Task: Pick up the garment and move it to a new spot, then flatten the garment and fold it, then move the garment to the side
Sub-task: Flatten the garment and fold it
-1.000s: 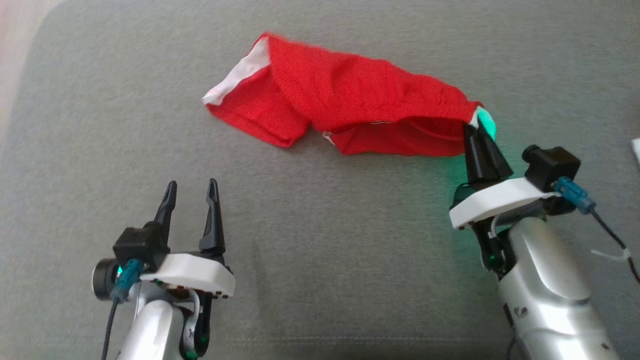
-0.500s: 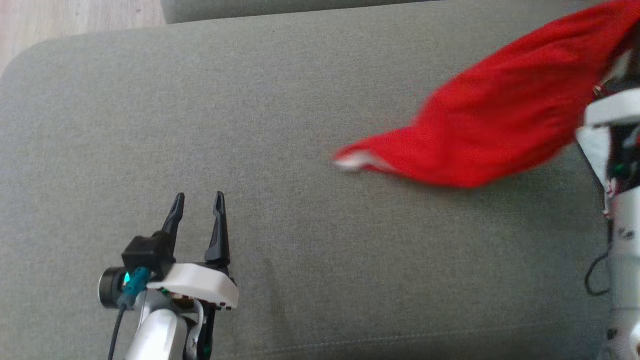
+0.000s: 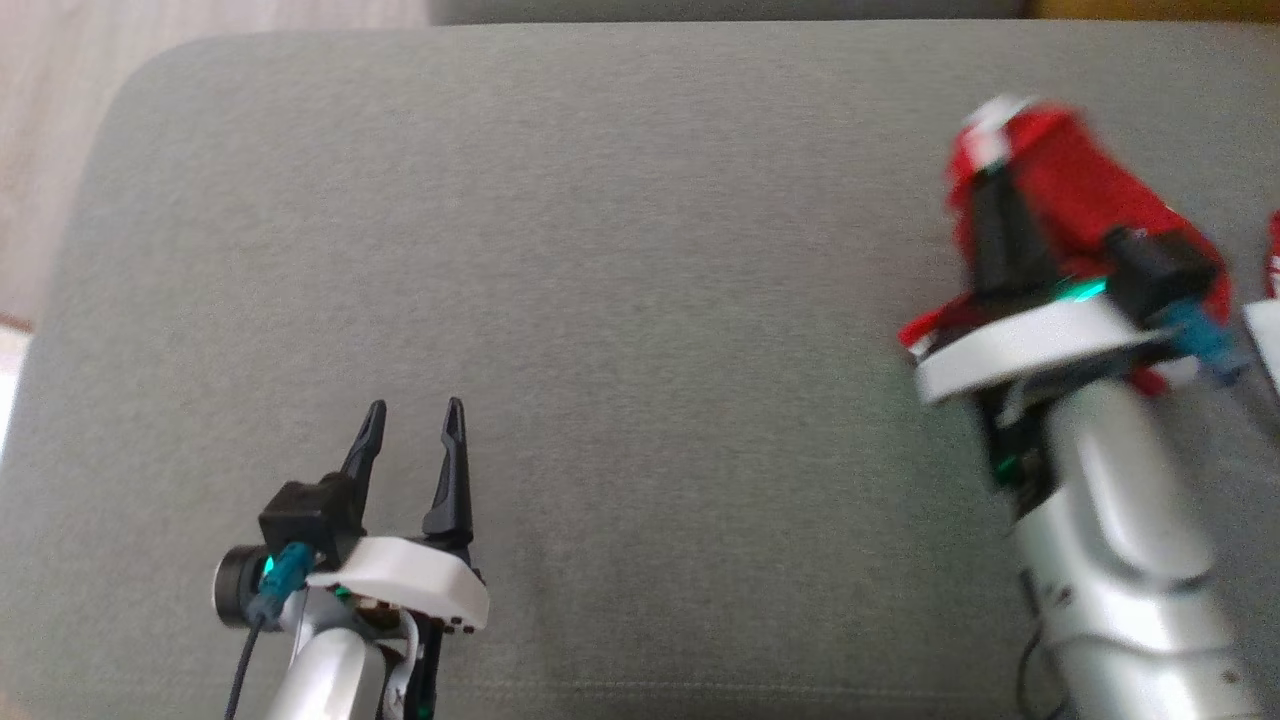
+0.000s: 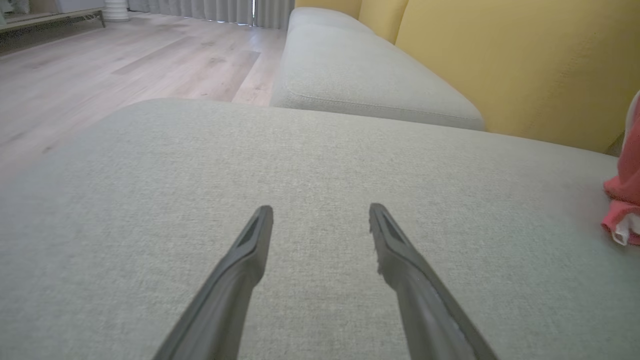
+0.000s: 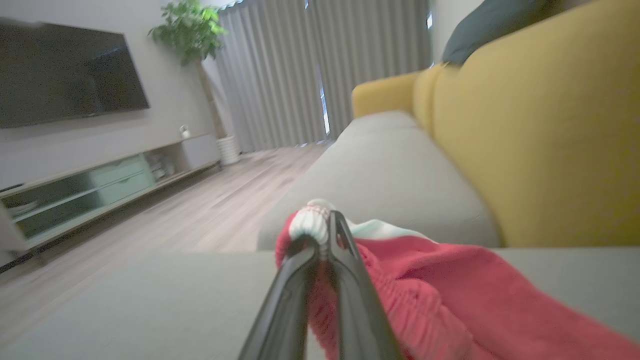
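Our R gripper (image 5: 325, 227) is pinched shut on the garment (image 5: 450, 300), clamping its white-banded edge. The red cloth bunches round the gripper and trails off to its right, and the low end seems to brush the sofa (image 3: 600, 300) near the far-right side. Our L gripper (image 3: 415, 408) hovers wide apart w/ nothing in it, low left, well apart from the garment. As we judge it, pickup is done and the move to a new spot is prob. underway (head view is blurred there). Left to do: set down, flatten, fold, move aside.
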{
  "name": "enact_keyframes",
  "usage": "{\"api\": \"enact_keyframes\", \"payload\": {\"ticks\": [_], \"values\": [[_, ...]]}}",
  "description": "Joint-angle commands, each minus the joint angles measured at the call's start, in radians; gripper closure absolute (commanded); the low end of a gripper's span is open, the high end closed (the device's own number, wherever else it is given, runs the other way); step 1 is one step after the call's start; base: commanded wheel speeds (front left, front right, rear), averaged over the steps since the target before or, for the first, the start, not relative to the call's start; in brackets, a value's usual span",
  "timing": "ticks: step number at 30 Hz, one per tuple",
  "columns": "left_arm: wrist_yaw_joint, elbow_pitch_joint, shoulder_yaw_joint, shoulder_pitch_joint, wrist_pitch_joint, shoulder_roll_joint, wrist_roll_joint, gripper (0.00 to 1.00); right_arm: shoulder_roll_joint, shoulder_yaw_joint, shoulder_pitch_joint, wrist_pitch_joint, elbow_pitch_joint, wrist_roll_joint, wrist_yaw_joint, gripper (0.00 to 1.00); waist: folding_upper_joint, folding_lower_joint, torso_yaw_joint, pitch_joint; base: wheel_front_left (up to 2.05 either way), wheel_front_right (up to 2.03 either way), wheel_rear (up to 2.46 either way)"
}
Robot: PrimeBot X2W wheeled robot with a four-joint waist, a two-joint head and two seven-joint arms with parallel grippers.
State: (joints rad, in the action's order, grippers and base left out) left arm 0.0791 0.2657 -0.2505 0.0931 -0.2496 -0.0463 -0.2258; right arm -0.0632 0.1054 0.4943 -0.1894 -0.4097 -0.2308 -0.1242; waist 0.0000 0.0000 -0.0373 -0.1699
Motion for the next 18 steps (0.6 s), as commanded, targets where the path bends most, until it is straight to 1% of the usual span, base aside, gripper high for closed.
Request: {"api": "enact_keyframes", "payload": {"ticks": [1,3,4,7,10,16,18], "values": [[0.005,-0.025,0.021,0.033,-0.012,-0.004,-0.007,0.0,0.012,0.09,0.017,-0.022,0.014,-0.036,-0.007,1.0,0.0,0.0,-0.045,-0.011,0.0,0.0,0.0],[0.006,-0.023,0.012,0.035,-0.012,-0.004,-0.01,0.0,0.013,0.167,0.01,-0.035,-0.01,-0.081,-0.007,1.0,0.0,0.0,-0.071,-0.014,0.0,0.0,0.0],[0.006,-0.023,0.012,0.035,-0.012,-0.004,-0.01,0.0,0.013,0.167,0.01,-0.035,-0.01,-0.081,-0.007,1.0,0.0,0.0,-0.071,-0.014,0.0,0.0,0.0],[0.006,-0.019,0.0,0.038,-0.012,-0.004,-0.014,0.0,0.013,0.268,0.011,-0.046,-0.041,-0.13,-0.007,1.0,0.0,0.0,-0.106,-0.017,0.0,0.0,0.0],[0.007,-0.015,-0.012,0.038,-0.012,-0.004,-0.019,0.0,0.013,0.345,0.025,-0.053,-0.065,-0.166,-0.007,1.0,0.0,0.0,-0.135,-0.017,0.0,0.0,0.0],[0.015,-0.009,-0.026,0.036,-0.012,-0.004,-0.032,0.0,0.013,0.497,0.076,-0.061,-0.076,-0.242,-0.007,1.0,0.0,0.0,-0.159,-0.015,0.0,0.0,0.0],[0.018,-0.007,-0.028,0.036,-0.012,-0.004,-0.035,0.0,0.013,0.519,0.091,-0.061,-0.089,-0.263,-0.007,0.0,0.0,0.0,-0.16,-0.014,0.0,0.0,0.0]]}}
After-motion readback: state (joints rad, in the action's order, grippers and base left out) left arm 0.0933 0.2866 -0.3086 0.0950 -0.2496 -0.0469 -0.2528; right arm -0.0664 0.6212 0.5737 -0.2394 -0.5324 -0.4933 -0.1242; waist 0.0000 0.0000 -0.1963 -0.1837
